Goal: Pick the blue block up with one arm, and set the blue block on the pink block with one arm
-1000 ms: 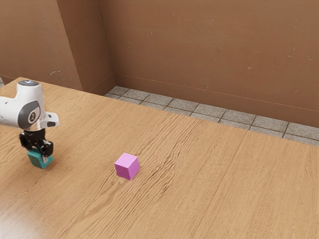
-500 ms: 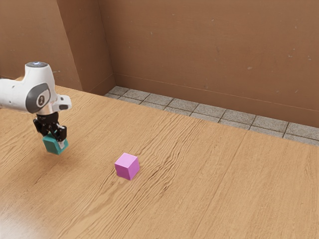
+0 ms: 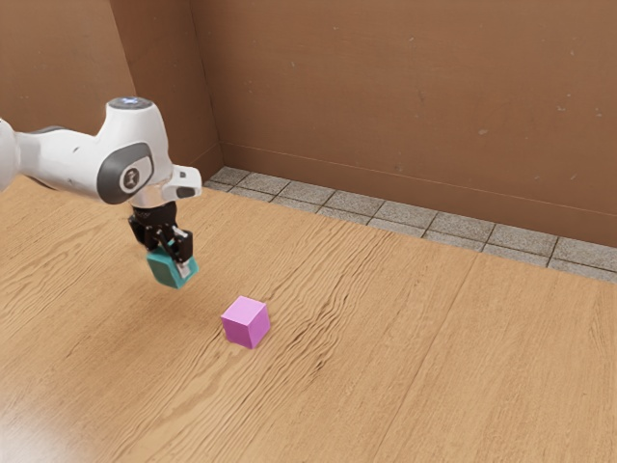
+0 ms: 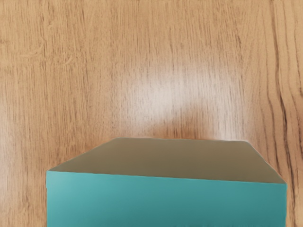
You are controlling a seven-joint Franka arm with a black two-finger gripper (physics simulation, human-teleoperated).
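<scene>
The brown wall (image 3: 415,96) and the strip of grey tiles (image 3: 424,224) at its foot close off the far side of the scene. In front of them the wooden table (image 3: 405,367) takes up most of the exterior view. The white arm (image 3: 87,164) comes in from about 9 o'clock and bends down at the wrist, so the hand points straight at the tabletop. That vertical pose suits a top-down carry and a flat release.

The black gripper (image 3: 172,258) is clamped on the blue block (image 3: 173,270), which is rendered closer to teal. Its fingers pinch the block from two sides near the top. The block hangs clear of the wood, slightly turned, with a faint shadow beneath it. It seems to be held high enough to pass over the other cube rather than knock it. In the wrist view its broad teal face sits just under the hand, with bare wood grain below it.

The pink block (image 3: 245,321) rests on the table near the held block, at about 4 o'clock from it, and the two are not touching. The pick-up looks done and the carry looks partway through. The hand needs to travel toward 4 o'clock, centre over the pink top and lower squarely. An off-centre or tilted release risks the block sliding off.
</scene>
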